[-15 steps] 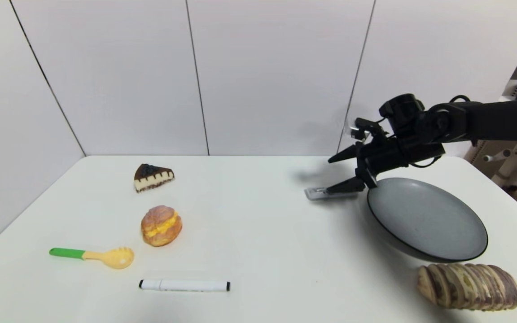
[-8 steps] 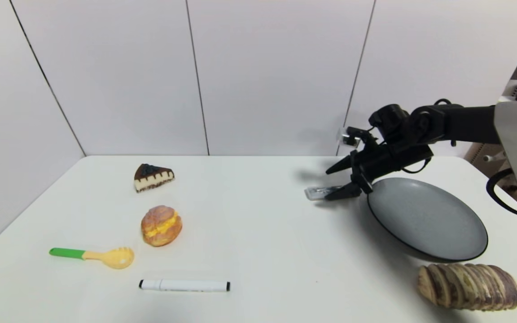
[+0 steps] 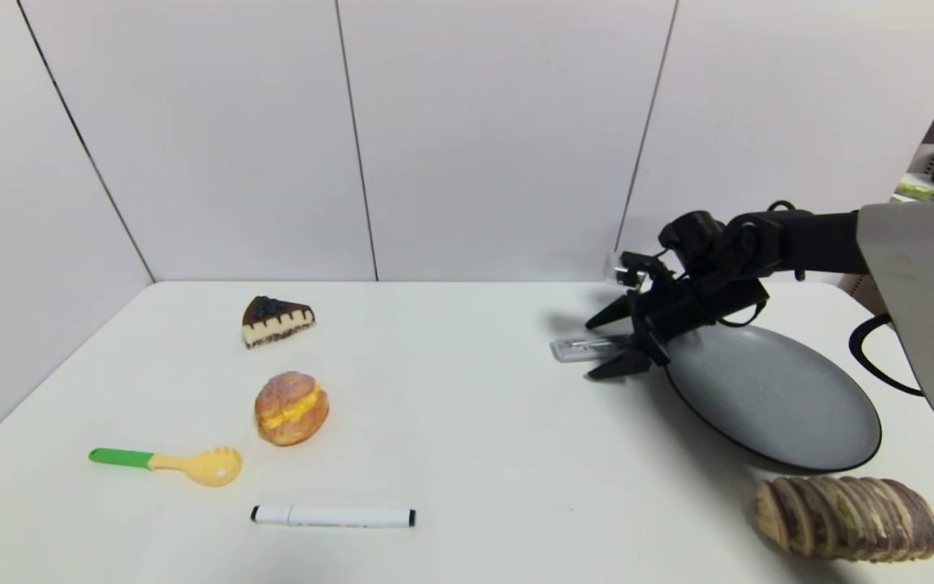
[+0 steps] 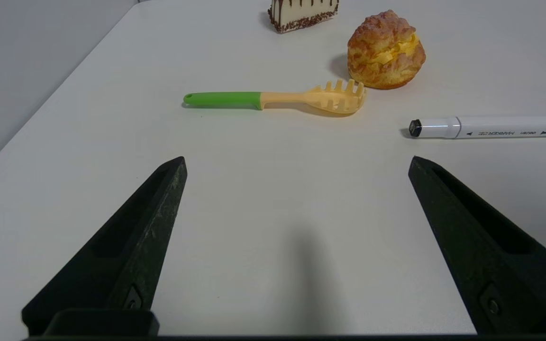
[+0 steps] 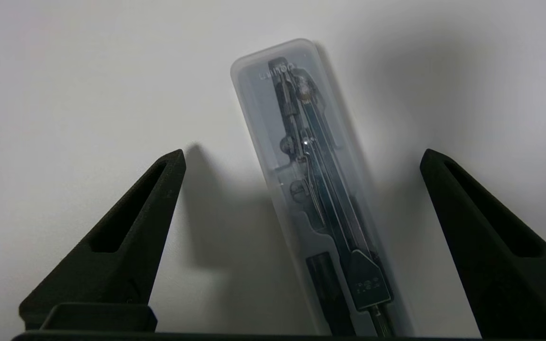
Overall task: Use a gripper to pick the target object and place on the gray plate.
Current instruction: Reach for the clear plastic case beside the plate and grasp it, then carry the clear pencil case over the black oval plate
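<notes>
A cream puff (image 3: 291,408) sits mid-left on the white table (image 3: 451,454). Beyond the puff lies a chocolate cake slice (image 3: 276,320); just in front of it, a green-handled pasta spoon (image 3: 171,462) and a white marker (image 3: 333,517); well right, a sliced loaf (image 3: 846,517)

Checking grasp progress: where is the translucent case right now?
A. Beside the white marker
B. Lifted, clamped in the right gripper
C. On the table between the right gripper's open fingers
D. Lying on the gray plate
C: the translucent case lies flat on the table between the open right gripper, off the gray plate.
</notes>
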### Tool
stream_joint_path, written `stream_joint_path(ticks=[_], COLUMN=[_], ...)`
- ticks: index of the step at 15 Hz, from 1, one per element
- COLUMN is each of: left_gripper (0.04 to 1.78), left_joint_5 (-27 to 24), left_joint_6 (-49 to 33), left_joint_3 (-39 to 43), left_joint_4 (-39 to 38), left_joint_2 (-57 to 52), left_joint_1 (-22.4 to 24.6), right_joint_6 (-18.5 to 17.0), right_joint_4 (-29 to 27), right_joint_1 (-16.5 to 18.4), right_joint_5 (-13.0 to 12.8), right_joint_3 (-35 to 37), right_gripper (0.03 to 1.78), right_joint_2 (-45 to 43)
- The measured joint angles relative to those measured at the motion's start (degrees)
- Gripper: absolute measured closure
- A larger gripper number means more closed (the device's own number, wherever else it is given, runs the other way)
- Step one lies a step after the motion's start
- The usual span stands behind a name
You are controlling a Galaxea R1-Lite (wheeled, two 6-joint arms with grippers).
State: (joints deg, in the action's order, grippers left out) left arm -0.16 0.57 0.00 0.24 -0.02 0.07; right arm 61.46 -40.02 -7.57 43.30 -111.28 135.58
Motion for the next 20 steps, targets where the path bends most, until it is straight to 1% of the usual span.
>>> stream_joint_path(ticks=[9, 11, 13, 16, 17, 20], left_gripper=[0.13, 0.13, 0.13, 0.13, 0.13, 0.13], left_joint_5=[0.0, 0.0, 0.0, 0.0, 0.0, 0.0], left_joint_6=[0.0, 0.0, 0.0, 0.0, 0.0, 0.0], left_joint_3=[0.0, 0.0, 0.0, 0.0, 0.0, 0.0], left_joint_4=[0.0, 0.0, 0.0, 0.0, 0.0, 0.0], left_joint_2=[0.0, 0.0, 0.0, 0.0, 0.0, 0.0], left_joint_1=[0.0, 0.0, 0.0, 0.0, 0.0, 0.0], right_joint_6=[1.1, 1.0, 0.9, 0.8, 0.7, 0.7], right_joint_4=[0.1, -0.1, -0.2, -0.3, -0.3, -0.4], right_joint_1=[0.2, 0.3, 0.3, 0.3, 0.3, 0.3], right_joint_5=[0.3, 0.0, 0.0, 0.0, 0.0, 0.0], right_joint_3=[0.0, 0.0, 0.0, 0.0, 0.0, 0.0], right_gripper=[0.10, 0.44, 0.73, 1.03, 1.26, 1.26], right_joint_2=[0.8, 0.8, 0.7, 0.5, 0.4, -0.1])
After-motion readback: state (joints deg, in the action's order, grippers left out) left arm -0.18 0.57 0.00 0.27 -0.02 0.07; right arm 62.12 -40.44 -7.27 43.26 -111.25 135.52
